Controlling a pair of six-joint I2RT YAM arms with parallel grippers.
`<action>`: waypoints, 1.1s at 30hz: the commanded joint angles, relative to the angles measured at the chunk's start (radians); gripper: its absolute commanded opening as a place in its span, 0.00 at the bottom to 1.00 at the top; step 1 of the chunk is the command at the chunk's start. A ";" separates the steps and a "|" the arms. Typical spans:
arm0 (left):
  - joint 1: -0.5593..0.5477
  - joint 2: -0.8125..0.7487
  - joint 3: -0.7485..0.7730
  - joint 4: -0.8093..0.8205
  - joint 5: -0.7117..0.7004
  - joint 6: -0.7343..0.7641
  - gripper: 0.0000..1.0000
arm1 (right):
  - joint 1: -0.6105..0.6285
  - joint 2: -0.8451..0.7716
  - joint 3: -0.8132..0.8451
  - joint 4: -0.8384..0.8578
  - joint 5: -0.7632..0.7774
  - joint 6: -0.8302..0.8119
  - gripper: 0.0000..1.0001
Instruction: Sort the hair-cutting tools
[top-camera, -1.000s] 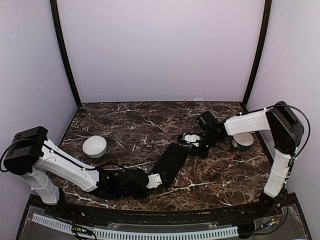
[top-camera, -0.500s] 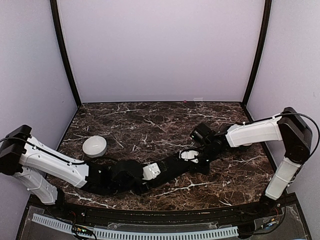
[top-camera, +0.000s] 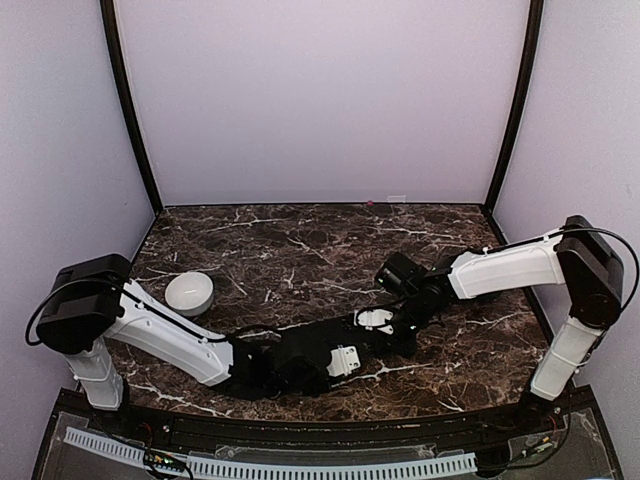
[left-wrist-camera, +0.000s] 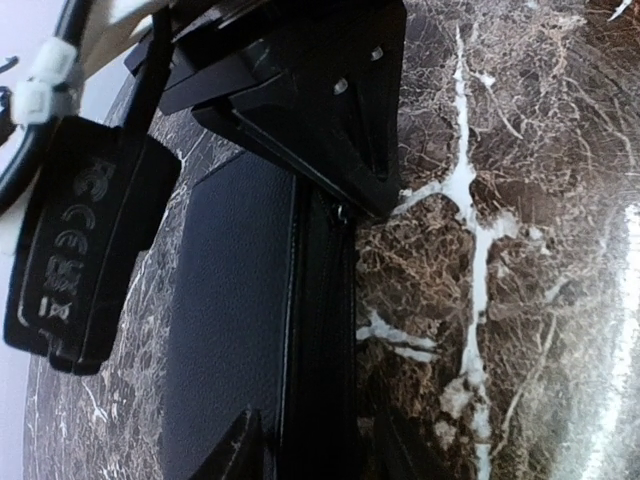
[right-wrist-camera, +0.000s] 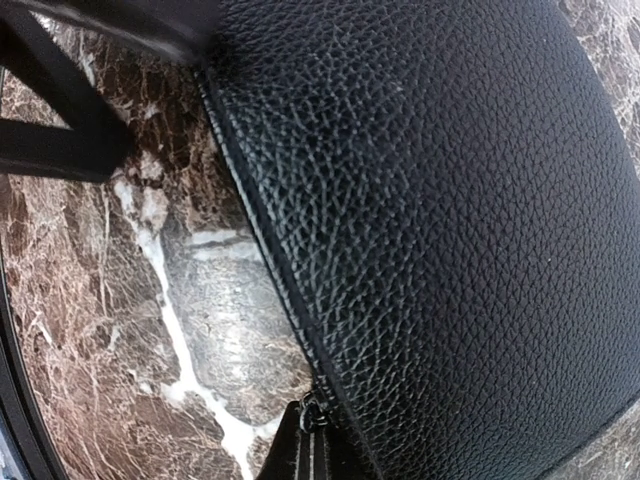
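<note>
No scissors or comb pieces show in any view. A flat black case (top-camera: 318, 347) lies at the table's near middle. My left gripper (top-camera: 345, 360) is at its near end; in the left wrist view its fingertips (left-wrist-camera: 243, 448) straddle the case's zipper edge (left-wrist-camera: 320, 330), part open. My right gripper (top-camera: 383, 322) is at the case's far right end. In the right wrist view it (right-wrist-camera: 312, 455) is shut on the small metal zipper pull (right-wrist-camera: 311, 412) at the edge of the grained black case (right-wrist-camera: 450, 220).
A white bowl (top-camera: 188, 292) stands at the left, beyond the left arm. The right gripper's black body (left-wrist-camera: 320, 110) shows at the top of the left wrist view. Purple walls close in the dark marble table (top-camera: 300, 250) on three sides.
The right gripper came nearer with the case's end. The left gripper shifted right along the near end of the case. The case turned to lie flatter across the table.
</note>
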 joint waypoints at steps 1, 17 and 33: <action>-0.002 0.046 0.039 0.052 -0.052 0.078 0.38 | 0.006 -0.004 -0.003 -0.002 -0.047 0.001 0.00; -0.002 0.112 0.042 0.063 -0.079 0.193 0.00 | -0.110 0.032 -0.007 -0.068 -0.051 -0.074 0.00; -0.002 0.019 -0.091 0.144 0.041 0.293 0.00 | -0.260 0.154 0.102 -0.102 0.110 -0.196 0.00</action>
